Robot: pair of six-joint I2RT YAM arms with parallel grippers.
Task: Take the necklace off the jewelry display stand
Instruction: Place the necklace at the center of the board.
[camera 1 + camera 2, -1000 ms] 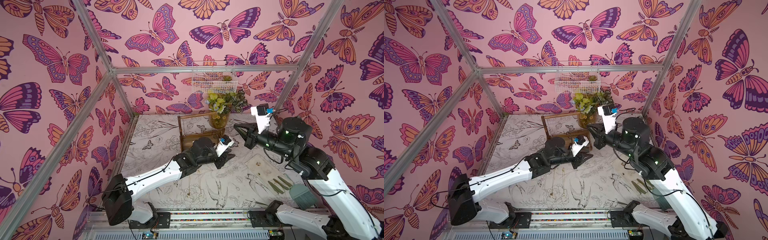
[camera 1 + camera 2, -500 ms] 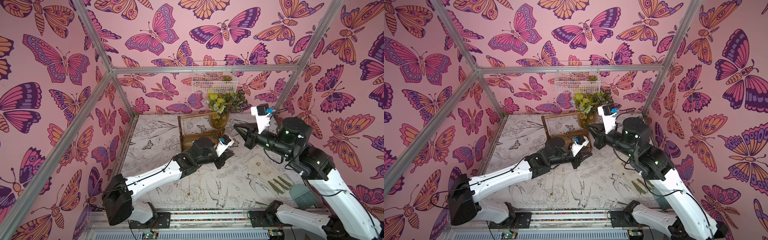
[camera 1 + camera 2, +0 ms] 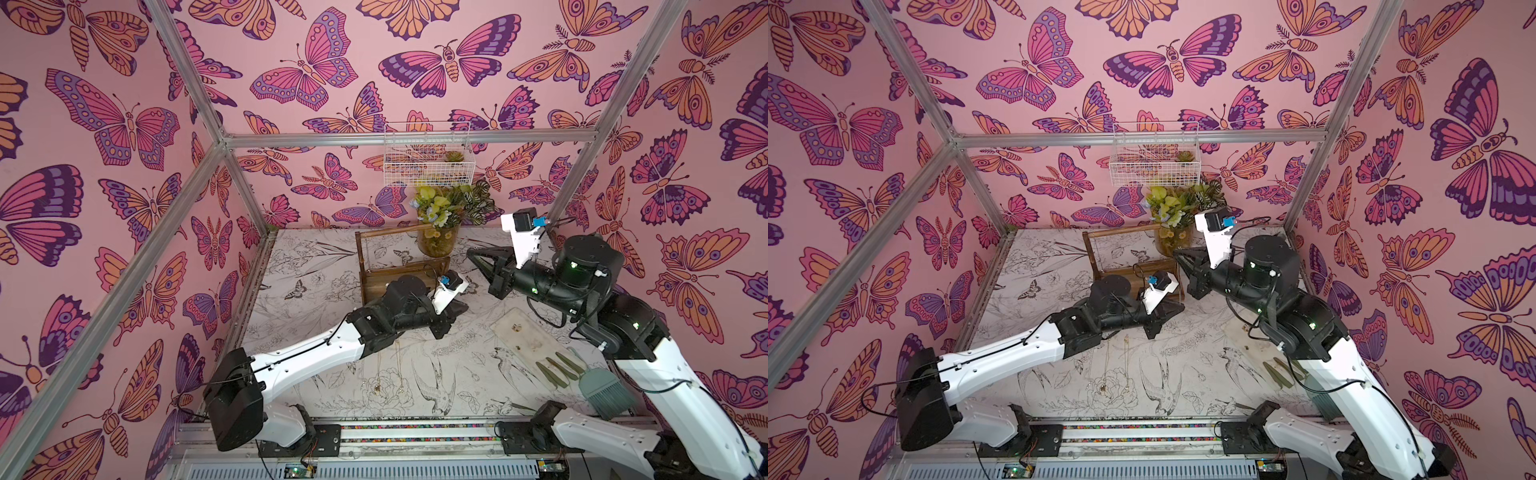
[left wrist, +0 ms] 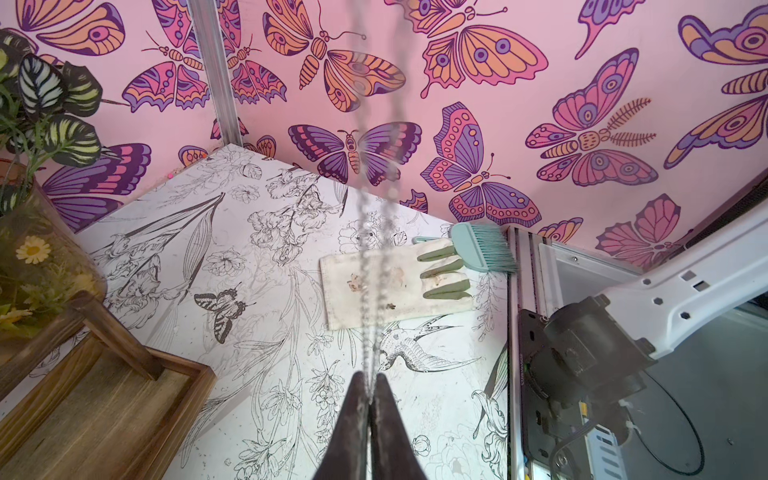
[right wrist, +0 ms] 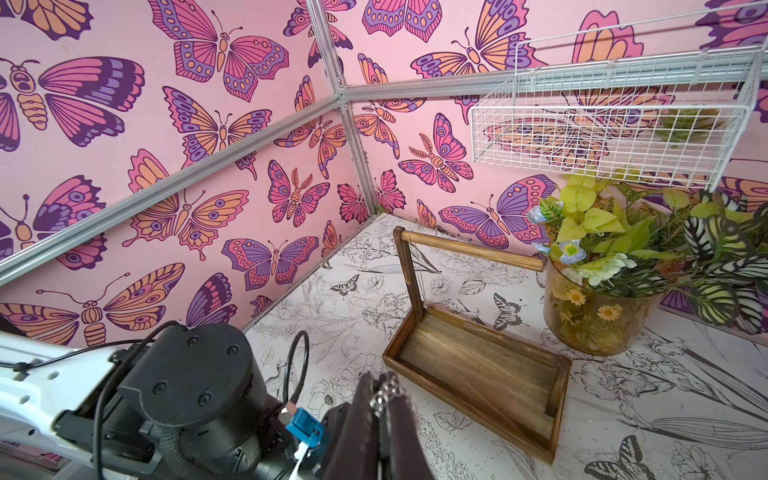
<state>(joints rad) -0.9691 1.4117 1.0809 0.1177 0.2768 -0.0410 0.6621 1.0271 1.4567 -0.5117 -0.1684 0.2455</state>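
- The necklace (image 4: 365,291) runs as two blurred strands out of the left pincer (image 4: 370,380), whose jaws are pressed together on it.
- The right pincer (image 5: 384,395) is likewise clamped, with chain links at its tip.
- Both pincers are near the one wooden stand (image 5: 469,249).
- One thin chain (image 5: 419,274) hangs from its bar; further chains (image 3: 376,374) lie on the counter (image 3: 316,266), count unclear.

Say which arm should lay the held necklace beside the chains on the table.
Left: the left hand is shut on the necklace, and the chains lie under that arm; the right hand is farther from them.
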